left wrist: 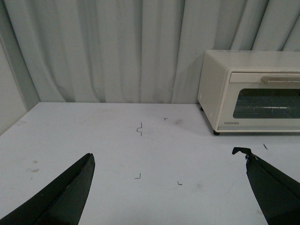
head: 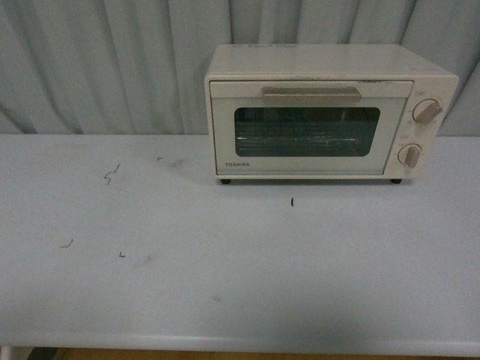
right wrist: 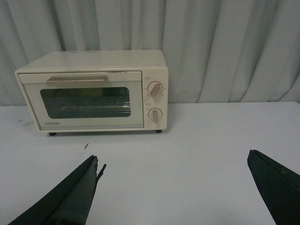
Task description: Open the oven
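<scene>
The cream oven [head: 330, 112] stands at the back right of the white table [head: 225, 262], against the curtain. Its glass door is shut, with the beige bar handle [head: 310, 94] across the top and two round knobs [head: 427, 112] on the right. It also shows in the left wrist view [left wrist: 253, 91] and in the right wrist view [right wrist: 93, 91]. Neither arm shows in the front view. My left gripper [left wrist: 166, 157] is open and empty above the table, well short of the oven. My right gripper [right wrist: 172, 159] is open and empty, facing the oven from a distance.
A pale pleated curtain [head: 112, 60] hangs behind the table. Small dark marks [head: 111, 176] are scattered on the table's left half, and one short mark [head: 292, 202] lies in front of the oven. The table's front edge [head: 240, 349] runs along the bottom.
</scene>
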Available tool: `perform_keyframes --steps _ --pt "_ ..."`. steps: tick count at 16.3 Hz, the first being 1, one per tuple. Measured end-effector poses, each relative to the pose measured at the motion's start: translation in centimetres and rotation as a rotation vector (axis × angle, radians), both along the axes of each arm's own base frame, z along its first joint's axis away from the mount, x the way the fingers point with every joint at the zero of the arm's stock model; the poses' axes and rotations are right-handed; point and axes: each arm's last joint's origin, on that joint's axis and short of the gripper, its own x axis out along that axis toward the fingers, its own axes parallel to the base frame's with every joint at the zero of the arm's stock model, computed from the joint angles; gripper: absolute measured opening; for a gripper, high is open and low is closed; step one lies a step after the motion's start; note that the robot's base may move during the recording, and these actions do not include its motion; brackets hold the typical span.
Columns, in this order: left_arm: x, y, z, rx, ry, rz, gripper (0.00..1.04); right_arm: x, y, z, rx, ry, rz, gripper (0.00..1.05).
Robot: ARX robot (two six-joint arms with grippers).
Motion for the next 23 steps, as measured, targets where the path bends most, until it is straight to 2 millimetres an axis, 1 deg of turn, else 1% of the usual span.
perform_keyframes --steps 23 --pt "0.0 0.0 0.0 0.0 0.0 0.0 0.98 0.0 0.0 0.01 0.0 -0.001 0.0 0.98"
